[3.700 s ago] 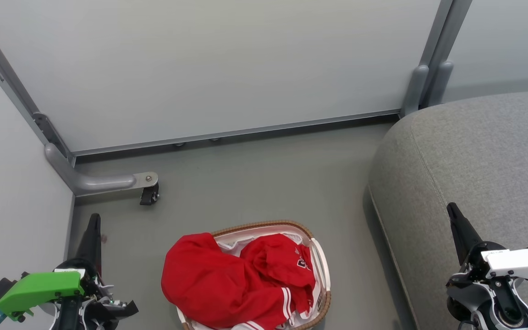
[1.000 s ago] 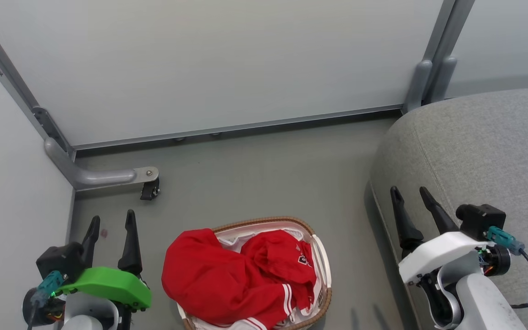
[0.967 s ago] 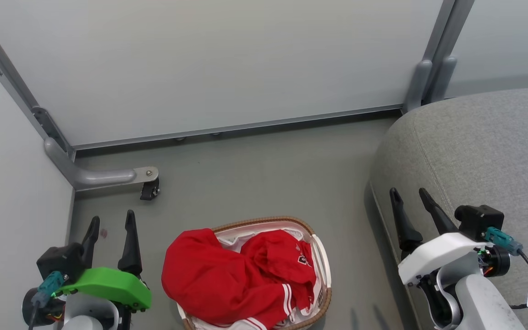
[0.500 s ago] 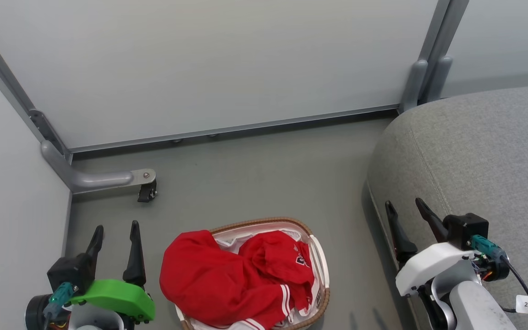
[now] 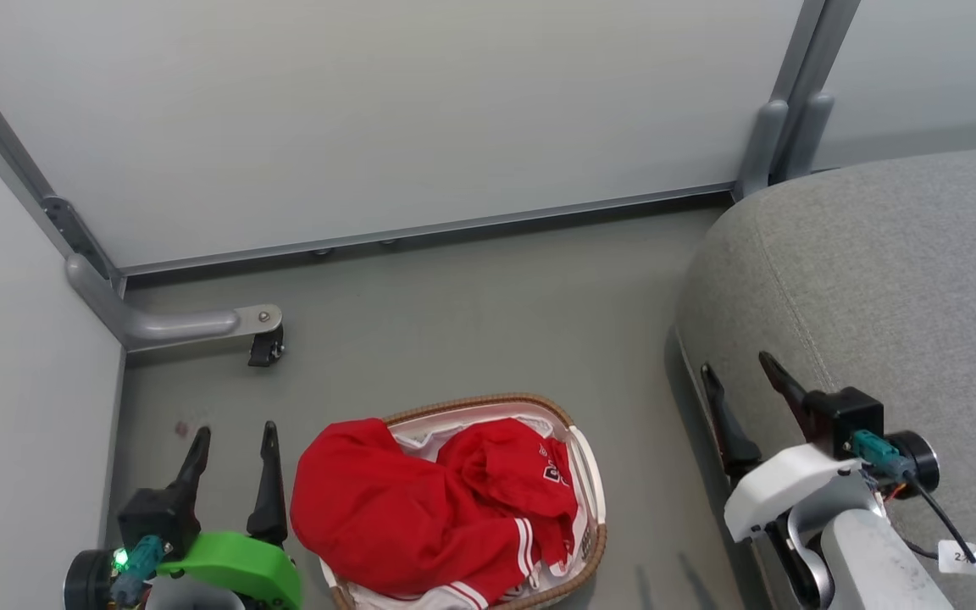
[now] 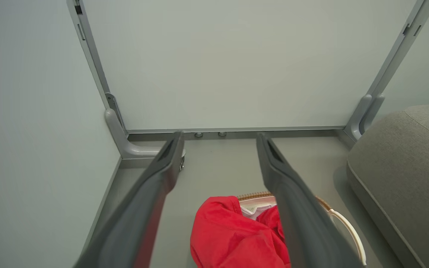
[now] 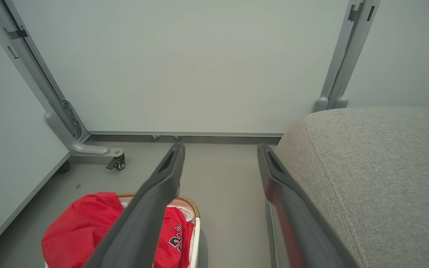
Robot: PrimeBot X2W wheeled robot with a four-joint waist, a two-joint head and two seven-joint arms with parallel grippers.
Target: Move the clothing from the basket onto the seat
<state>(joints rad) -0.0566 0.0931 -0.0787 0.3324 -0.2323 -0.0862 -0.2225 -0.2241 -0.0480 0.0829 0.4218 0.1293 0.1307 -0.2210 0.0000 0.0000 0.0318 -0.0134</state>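
Observation:
Bright red clothing [image 5: 420,508] with white striped trim is heaped in the white basket [image 5: 591,500] on the floor, one fold hanging over its left rim. Part of a "23" print shows on the clothing [image 7: 88,230] in the right wrist view. The grey seat [image 5: 878,280] fills the right side. My left gripper [image 5: 234,434] stands open, empty, just left of the basket. My right gripper [image 5: 738,368] is open and empty over the seat's front left edge. The left wrist view looks past spread fingers [image 6: 169,156] at the clothing [image 6: 229,234] and the basket [image 6: 348,227].
Pale partition panels [image 5: 386,110] wall in the back and left. A grey metal foot with a black castor [image 5: 266,347] juts onto the floor at the back left. Bare grey floor [image 5: 471,313] lies between basket, panels and seat.
Both wrists have rolled, so each gripper now shows two spread fingers. The head camera has shifted slightly. The clothing and basket lie as before.

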